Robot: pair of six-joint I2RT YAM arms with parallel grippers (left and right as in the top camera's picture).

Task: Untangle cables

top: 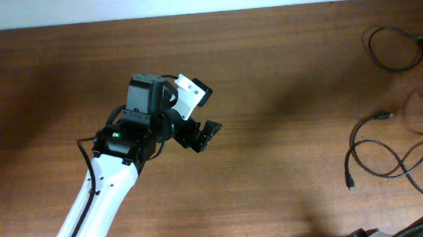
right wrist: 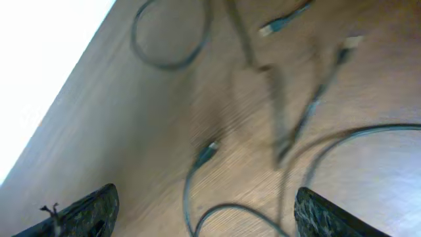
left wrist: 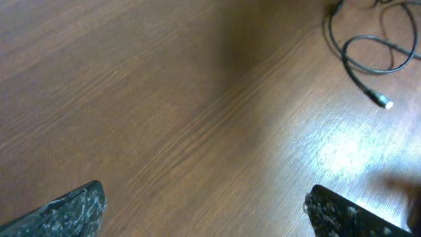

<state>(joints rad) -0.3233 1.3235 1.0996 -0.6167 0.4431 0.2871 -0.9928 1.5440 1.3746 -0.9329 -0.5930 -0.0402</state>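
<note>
While overhead the cables [top: 403, 166] lie loosely crossed at the right edge of the table [top: 267, 55], well apart from the left gripper [top: 200, 113], its wrist view shows jaws spread and empty, and the right wrist view shows the right gripper [right wrist: 204, 214], jaws likewise apart over the cords, judged between grasps and next needing one strand to seize.
</note>
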